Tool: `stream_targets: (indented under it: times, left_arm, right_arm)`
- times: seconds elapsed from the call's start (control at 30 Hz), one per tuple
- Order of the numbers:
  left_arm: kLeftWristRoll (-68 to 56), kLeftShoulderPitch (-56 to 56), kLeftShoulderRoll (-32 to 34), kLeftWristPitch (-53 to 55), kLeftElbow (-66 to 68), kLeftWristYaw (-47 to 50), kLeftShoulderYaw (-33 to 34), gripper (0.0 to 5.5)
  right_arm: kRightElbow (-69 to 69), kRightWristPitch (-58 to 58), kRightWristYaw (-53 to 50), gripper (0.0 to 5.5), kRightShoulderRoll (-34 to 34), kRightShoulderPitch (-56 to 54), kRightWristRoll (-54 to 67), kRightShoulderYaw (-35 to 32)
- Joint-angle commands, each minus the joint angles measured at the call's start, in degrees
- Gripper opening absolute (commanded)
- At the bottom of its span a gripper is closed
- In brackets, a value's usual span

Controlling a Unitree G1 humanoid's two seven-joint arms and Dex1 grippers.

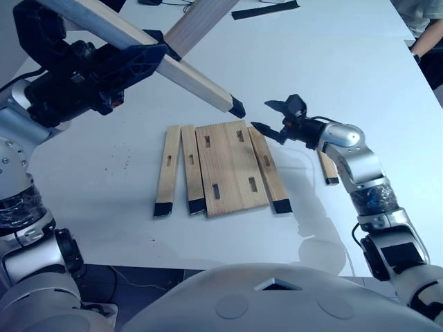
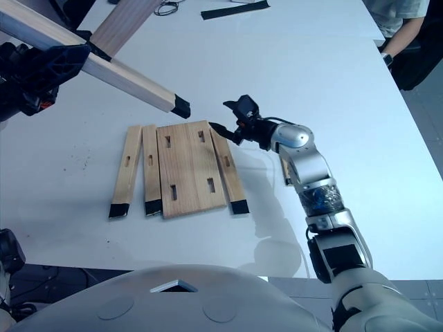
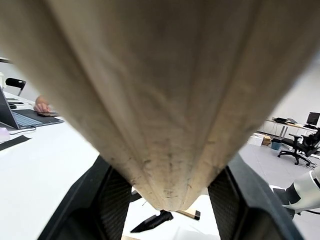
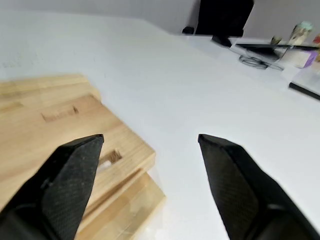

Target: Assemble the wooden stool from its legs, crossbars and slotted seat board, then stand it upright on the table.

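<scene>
Right pincer (image 1: 261,115) spread wide at seat board (image 1: 225,166) edge — left pincer (image 1: 142,59) seemingly clamps a leg (image 1: 197,83)

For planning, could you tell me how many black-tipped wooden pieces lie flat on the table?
4. An outer piece and an inner piece lie left of the seat board, a third piece beside its right edge, a fourth piece farther right, partly behind the right arm.

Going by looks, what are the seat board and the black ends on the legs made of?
Seat board: pale wood with visible grain, matte, likely unvarnished.
Leg end caps: smooth black, probably rubber or plastic, possibly just paint; I cannot tell which.
Raised leg in the left gripper: the same pale wood.
</scene>
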Motion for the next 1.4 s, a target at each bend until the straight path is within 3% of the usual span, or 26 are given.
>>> stream_targets:
  times: [0.03, 0.33, 0.57, 0.9, 1.1, 1.4]
  left_arm:
    - [2.6, -0.2, 1.2, -1.3, 1.4, -1.1, 0.8, 2.04]
    - [6.2, 2.1, 0.5, -2.3, 0.0, -3.9, -0.7, 2.04]
    - [8.8, 3.9, 1.6, -3.2, -1.7, -6.9, -1.5, 2.04]
    - [13.6, 6.3, 1.9, -5.8, -3.7, -10.2, -3.0, 2.04]
    - [16.0, 6.9, 4.0, -6.6, -3.9, -14.3, -4.9, 2.04]
    - [14.6, 5.6, 9.9, -3.7, -6.0, -21.7, -5.6, 2.04]
  right_arm:
    - [8.2, -3.0, -0.9, 3.5, 2.3, -5.0, -5.2, 2.9]
    - [21.9, -9.8, -2.7, 3.5, 7.2, -10.4, -13.3, 6.6]
    - [29.1, -14.5, -4.6, 3.5, 4.4, -13.3, -22.4, 11.2]
    - [22.2, -13.3, -0.8, 3.5, -0.4, -10.7, -23.2, 11.0]
    - [6.6, -7.4, 1.8, 3.5, -2.0, -5.7, -15.9, 4.5]
    - [-24.1, 12.4, 3.6, 3.5, -12.8, 8.1, -1.7, -15.8]
